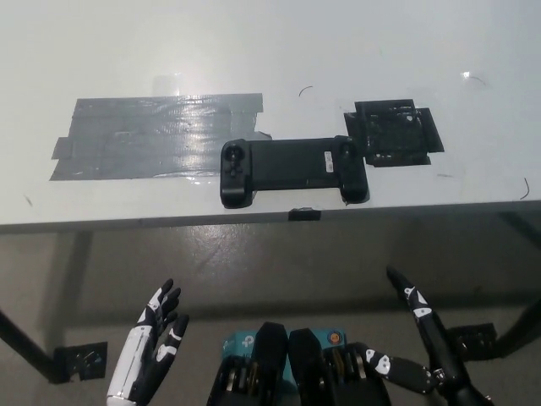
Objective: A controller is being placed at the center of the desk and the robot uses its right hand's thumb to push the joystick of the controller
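Observation:
A black controller (292, 170) lies flat near the front edge of the white desk (270, 59), with a joystick (235, 156) on its left grip and another (346, 153) on its right grip. My black right hand (423, 347) is below the desk edge at the lower right, open with fingers spread, well short of the controller. My white left hand (150, 355) rests at the lower left, open, also below the desk.
A wide patch of grey tape (152, 135) covers the desk left of the controller. A black taped square (393, 131) sits just right of it. A small black clip (304, 214) is on the desk's front edge. A desk leg foot (80, 359) stands on the floor.

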You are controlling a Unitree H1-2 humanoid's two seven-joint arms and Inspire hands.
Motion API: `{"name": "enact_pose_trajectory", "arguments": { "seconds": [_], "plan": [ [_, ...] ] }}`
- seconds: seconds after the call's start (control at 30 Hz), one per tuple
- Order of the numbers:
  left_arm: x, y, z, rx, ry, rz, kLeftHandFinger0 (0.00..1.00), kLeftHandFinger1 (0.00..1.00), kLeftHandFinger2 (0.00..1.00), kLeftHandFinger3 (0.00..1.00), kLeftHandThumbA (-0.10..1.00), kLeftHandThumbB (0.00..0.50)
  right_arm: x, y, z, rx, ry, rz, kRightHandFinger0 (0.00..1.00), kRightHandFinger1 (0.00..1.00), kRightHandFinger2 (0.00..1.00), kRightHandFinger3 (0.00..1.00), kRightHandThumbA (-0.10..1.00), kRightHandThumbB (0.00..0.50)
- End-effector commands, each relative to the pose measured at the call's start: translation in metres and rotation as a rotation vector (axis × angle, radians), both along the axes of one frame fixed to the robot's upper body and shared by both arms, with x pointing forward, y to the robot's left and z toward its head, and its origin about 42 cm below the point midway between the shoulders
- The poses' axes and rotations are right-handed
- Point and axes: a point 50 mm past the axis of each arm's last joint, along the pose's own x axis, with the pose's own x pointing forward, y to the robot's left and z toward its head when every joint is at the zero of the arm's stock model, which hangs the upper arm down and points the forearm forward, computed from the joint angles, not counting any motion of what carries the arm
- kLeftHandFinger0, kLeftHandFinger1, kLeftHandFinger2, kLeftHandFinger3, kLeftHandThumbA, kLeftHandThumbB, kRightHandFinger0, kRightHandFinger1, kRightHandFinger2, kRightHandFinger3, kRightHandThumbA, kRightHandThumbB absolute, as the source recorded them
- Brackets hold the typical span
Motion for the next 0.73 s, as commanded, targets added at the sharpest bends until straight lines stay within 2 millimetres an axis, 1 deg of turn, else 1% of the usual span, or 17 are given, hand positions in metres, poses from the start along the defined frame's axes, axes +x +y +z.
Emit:
{"name": "enact_pose_trajectory", "arguments": {
  "seconds": [0.0,0.03,0.13,0.17,0.3,0.37,0.43,0.5,0.53,0.7],
  "plan": [
    [-0.0018,-0.0014,0.0019,0.008,-0.037,-0.005,1.0,1.0,1.0,1.0,0.85,0.005,0.0047,0.0001,0.0096,-0.022,-0.04,0.034,1.0,1.0,1.0,1.0,0.83,0.158],
    [-0.0019,-0.0014,0.0018,0.009,-0.039,-0.005,1.0,1.0,1.0,1.0,0.85,0.003,0.0048,0.0,0.0094,-0.02,-0.043,0.036,1.0,1.0,1.0,1.0,0.83,0.149],
    [-0.002,-0.0014,0.0021,0.007,-0.044,-0.006,1.0,1.0,1.0,1.0,0.84,0.0,0.0049,0.0001,0.0092,-0.02,-0.032,0.035,1.0,1.0,1.0,1.0,0.83,0.158],
    [-0.0074,0.0015,0.0012,0.01,-0.036,0.001,1.0,1.0,1.0,1.0,0.83,0.0,0.0022,0.0037,0.007,-0.013,-0.022,0.043,1.0,1.0,1.0,1.0,0.83,0.156],
    [-0.0082,0.0025,0.0007,0.006,-0.035,0.005,1.0,1.0,1.0,1.0,0.83,0.0,0.0025,0.0043,0.0074,-0.023,-0.017,0.046,1.0,1.0,1.0,1.0,0.83,0.146],
    [-0.0107,0.0024,-0.0002,0.002,-0.029,0.006,1.0,1.0,1.0,1.0,0.84,0.0,0.0011,0.0039,0.0061,-0.018,-0.005,0.049,1.0,1.0,1.0,1.0,0.83,0.158],
    [-0.0105,0.0025,-0.0008,0.003,-0.029,0.007,1.0,1.0,1.0,1.0,0.84,0.0,0.001,0.0039,0.0059,-0.02,-0.001,0.048,1.0,1.0,1.0,1.0,0.84,0.166],
    [-0.0101,0.0031,-0.001,0.016,-0.03,0.006,1.0,1.0,1.0,1.0,0.85,0.0,0.0014,0.0041,0.0059,-0.028,-0.007,0.05,1.0,1.0,1.0,1.0,0.84,0.161],
    [-0.0079,0.0045,-0.0003,0.012,-0.032,0.01,1.0,1.0,1.0,1.0,0.85,0.0,0.0042,0.006,0.0061,-0.038,-0.012,0.05,1.0,1.0,1.0,1.0,0.85,0.165],
    [-0.0055,0.0053,0.0009,0.014,-0.041,0.006,1.0,1.0,1.0,1.0,0.84,0.0,0.0063,0.0074,0.006,-0.035,-0.012,0.056,1.0,1.0,1.0,1.0,0.84,0.16]
  ]
}}
